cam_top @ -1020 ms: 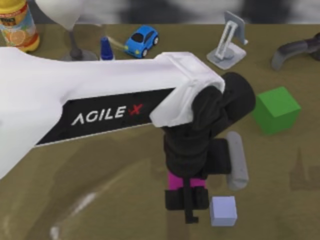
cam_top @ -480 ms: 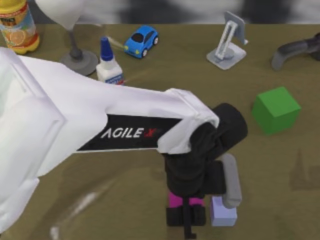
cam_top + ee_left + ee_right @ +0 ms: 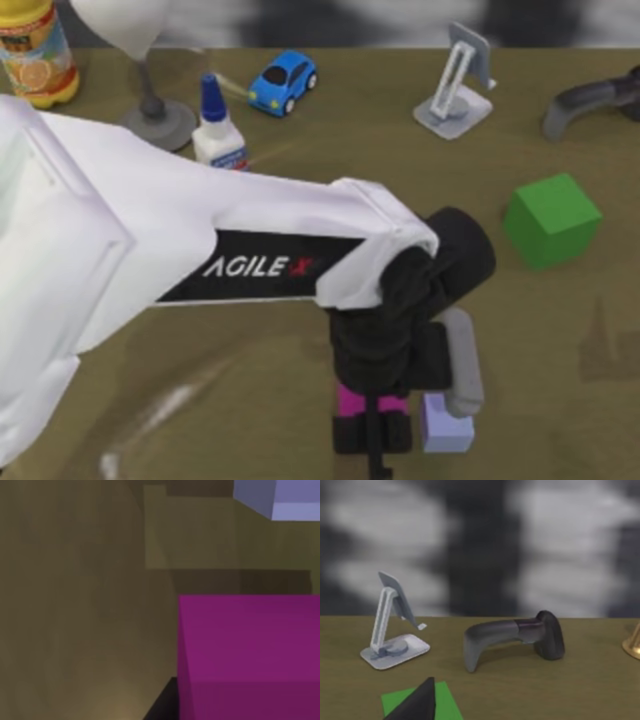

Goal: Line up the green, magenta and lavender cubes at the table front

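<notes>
I am holding the magenta cube point(image 3: 360, 401) in my left pincer point(image 3: 371, 432) at the counter's point(image 3: 200, 400) front edge, just beside the lavender cube point(image 3: 440, 428), so they are forming a row. The green cube point(image 3: 551, 219) is waiting toward the right edge.

The left arm point(image 3: 200, 250) bears "AGILE X" in white (the X red) on its black panel.
</notes>
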Robot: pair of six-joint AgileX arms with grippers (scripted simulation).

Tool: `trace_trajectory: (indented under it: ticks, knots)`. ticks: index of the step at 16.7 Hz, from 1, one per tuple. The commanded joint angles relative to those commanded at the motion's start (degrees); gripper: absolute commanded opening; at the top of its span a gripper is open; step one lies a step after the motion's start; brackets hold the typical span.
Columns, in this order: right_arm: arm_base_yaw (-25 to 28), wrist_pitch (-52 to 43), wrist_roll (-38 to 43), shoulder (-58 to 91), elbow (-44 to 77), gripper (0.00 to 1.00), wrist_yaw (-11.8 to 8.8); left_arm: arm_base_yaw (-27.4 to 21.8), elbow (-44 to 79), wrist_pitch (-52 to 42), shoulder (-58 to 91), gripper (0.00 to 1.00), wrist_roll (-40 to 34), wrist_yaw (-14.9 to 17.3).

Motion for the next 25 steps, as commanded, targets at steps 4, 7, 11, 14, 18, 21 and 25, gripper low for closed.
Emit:
trace_trajectory:
  ticks: [4, 7, 11, 14, 18, 21, 25]
  knots:
    - [0.00, 0.00, 0.00, 0.00, 0.00, 1.00, 0.00, 0.00, 0.00, 0.00, 0.00, 0.75, 0.00, 0.00]
    - [0.00, 0.00, 0.00, 0.00, 0.00, 1.00, 0.00, 0.00, 0.00, 0.00, 0.00, 0.98, 0.00, 0.00]
    - [0.00, 0.00, 0.00, 0.00, 0.00, 1.00, 0.00, 0.00, 0.00, 0.00, 0.00, 1.00, 0.00, 0.00]
    - [0.00, 0.00, 0.00, 0.00, 0.00, 1.00, 0.00, 0.00, 0.00, 0.00, 0.00, 1.00, 0.00, 0.00]
    - [0.00, 0.00, 0.00, 0.00, 0.00, 1.00, 0.00, 0.11, 0.79, -1.01, -0.34, 1.00, 0.07, -0.02]
    - [0.00, 0.00, 0.00, 0.00, 0.00, 1.00, 0.00, 0.62, 4.18, -6.62, -2.30, 1.00, -0.07, -0.04]
    - [0.00, 0.00, 0.00, 0.00, 0.00, 1.00, 0.00, 1.18, 8.44, -13.83, -5.23, 1.00, -0.05, -0.04]
